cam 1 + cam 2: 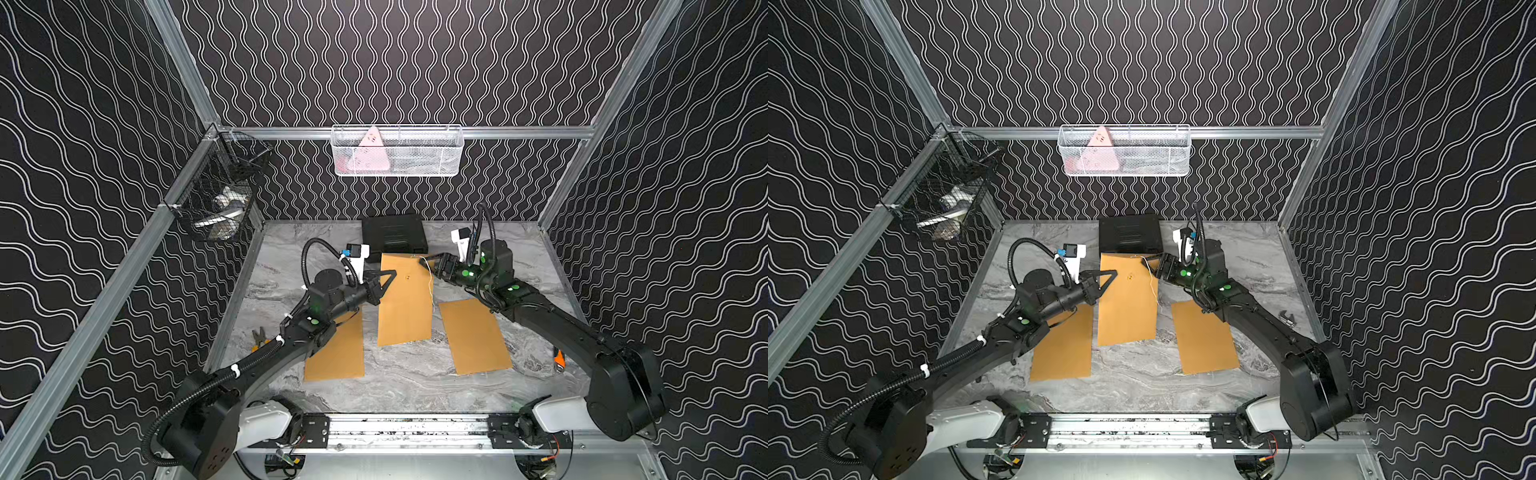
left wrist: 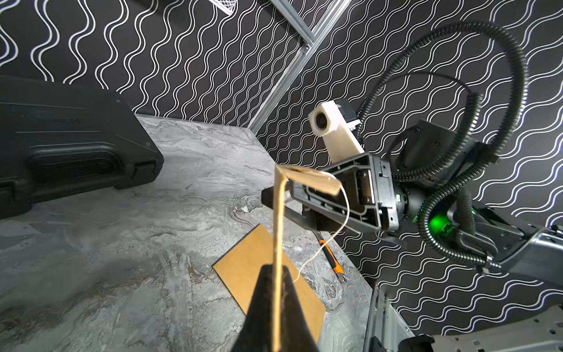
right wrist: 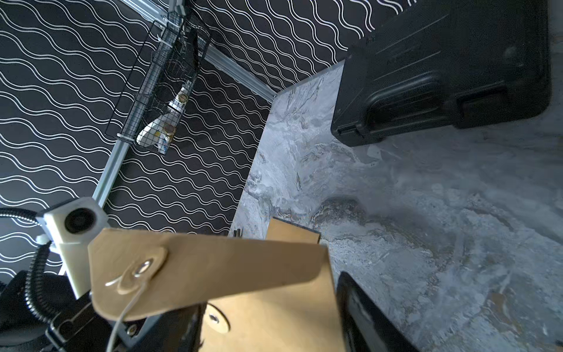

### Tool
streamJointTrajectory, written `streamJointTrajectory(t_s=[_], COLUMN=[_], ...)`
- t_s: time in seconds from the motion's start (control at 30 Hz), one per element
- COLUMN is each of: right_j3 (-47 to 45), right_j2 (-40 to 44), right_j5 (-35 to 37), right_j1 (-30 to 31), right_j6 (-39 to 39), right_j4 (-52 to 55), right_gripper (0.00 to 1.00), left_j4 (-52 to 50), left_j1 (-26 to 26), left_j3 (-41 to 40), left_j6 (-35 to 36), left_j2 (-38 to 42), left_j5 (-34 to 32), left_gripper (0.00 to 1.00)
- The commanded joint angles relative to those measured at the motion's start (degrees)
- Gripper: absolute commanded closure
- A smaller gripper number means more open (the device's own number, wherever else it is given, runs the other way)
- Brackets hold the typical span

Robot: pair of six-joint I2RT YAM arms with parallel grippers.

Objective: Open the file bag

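Note:
The middle brown file bag (image 1: pixel 405 303) (image 1: pixel 1129 307) is lifted at its far end. My left gripper (image 1: pixel 390 274) (image 2: pixel 275 269) is shut on the bag's left edge, which the left wrist view shows edge-on (image 2: pixel 278 219). My right gripper (image 1: pixel 432 264) (image 3: pixel 271 311) stands open at the bag's far right corner, its fingers wide apart on either side of the bag. The flap (image 3: pixel 213 268) is raised off the body and its round button (image 3: pixel 143 269) shows. A second button (image 3: pixel 214 318) sits on the body. The white string (image 1: pixel 428 282) hangs loose.
Two more brown file bags (image 1: pixel 336 353) (image 1: pixel 476 336) lie flat left and right. A black case (image 1: pixel 395 235) stands just behind the lifted bag. Pliers (image 1: pixel 259 336) lie at the left edge, an orange cutter (image 1: pixel 559 359) at the right. Wire baskets (image 1: pixel 397 149) (image 1: pixel 220 195) hang on the walls.

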State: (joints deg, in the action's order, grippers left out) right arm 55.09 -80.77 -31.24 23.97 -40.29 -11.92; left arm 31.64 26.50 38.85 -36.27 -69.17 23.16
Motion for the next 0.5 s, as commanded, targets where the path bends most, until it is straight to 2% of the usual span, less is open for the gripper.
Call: streamJointTrajectory(t_s=[0.0,0.47], right_j3=[1.0,1.8], right_j2=[0.4,-1.5], right_j5=[-1.9,-6.4], right_j1=[-0.1,-0.8], right_j6=[-1.3,-3.6], right_j4=[-6.1,-12.1], right_gripper=[0.32,0.34], left_j4=[1.3,0.7], left_j1=[0.4,0.7], left_j3=[-0.3,-1.3], left_j6=[0.0,0.2], left_j2=[0.5,2.0], left_j5=[0.7,1.5], left_gripper=[1.0,1.0])
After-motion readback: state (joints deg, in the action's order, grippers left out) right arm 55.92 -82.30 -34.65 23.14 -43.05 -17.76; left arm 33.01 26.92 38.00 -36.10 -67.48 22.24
